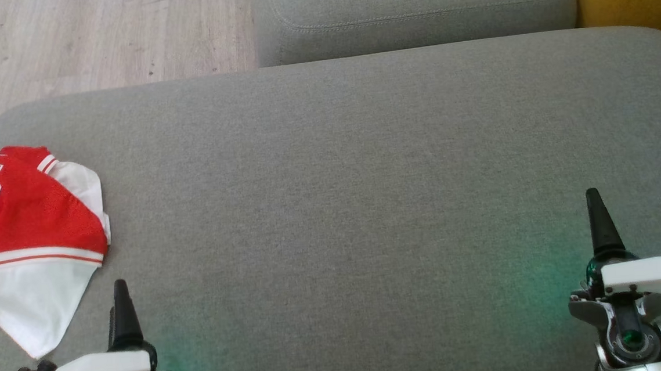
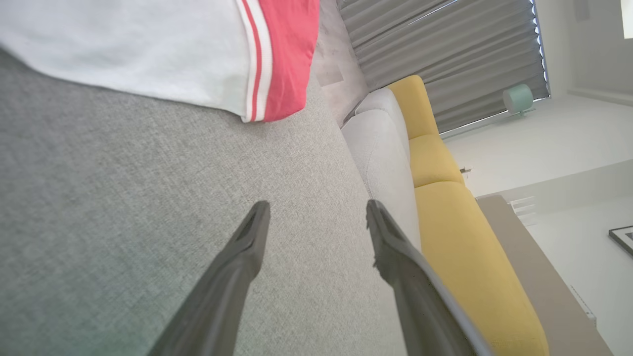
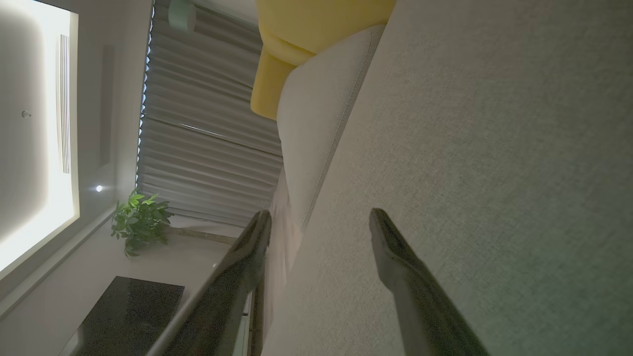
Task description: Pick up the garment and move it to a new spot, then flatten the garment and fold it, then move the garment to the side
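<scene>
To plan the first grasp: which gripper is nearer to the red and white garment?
Left. The left gripper is close beside the garment, not touching it; the right gripper is far off across the grey cushion.

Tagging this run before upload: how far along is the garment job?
Not started, apparently: the garment lies loosely spread at the left edge of the grey cushion, which doesn't fit folded and set aside. In hand: nothing; left gripper and right gripper are open and empty. Left: the whole job, picking up, moving, flattening, folding and setting aside.
</scene>
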Controlling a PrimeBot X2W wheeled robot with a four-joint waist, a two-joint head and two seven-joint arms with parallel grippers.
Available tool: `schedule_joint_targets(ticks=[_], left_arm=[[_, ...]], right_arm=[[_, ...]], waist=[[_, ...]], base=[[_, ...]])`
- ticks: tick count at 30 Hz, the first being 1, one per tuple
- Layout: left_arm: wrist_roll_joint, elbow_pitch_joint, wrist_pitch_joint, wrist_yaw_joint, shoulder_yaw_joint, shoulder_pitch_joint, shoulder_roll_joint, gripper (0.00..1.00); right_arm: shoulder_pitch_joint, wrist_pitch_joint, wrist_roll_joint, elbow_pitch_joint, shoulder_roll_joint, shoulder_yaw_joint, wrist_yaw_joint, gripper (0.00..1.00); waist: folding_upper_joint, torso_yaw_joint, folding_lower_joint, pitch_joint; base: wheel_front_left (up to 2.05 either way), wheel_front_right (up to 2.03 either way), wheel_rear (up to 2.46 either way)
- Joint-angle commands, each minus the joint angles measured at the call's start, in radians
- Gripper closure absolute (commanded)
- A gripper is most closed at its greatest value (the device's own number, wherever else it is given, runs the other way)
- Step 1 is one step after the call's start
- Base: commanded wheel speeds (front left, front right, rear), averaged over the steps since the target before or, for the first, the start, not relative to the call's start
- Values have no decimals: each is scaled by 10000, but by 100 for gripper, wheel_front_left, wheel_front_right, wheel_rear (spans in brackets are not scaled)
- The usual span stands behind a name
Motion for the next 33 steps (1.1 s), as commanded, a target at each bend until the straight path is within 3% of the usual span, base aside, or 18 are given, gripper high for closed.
schedule_joint_targets(ticks=[1,33], left_arm=[[264,-324,-117,-20,63,-569,208,0],[4833,-251,-1067,167,-251,-903,353,0]], right_arm=[[-608,-141,-227,-287,-199,119,24,0],[-1195,-1084,-4383,-13,-229,738,45,0]], waist=[[0,-4,0,0],[0,-99,-1,68]], base=[[0,0,0],[0,0,0]])
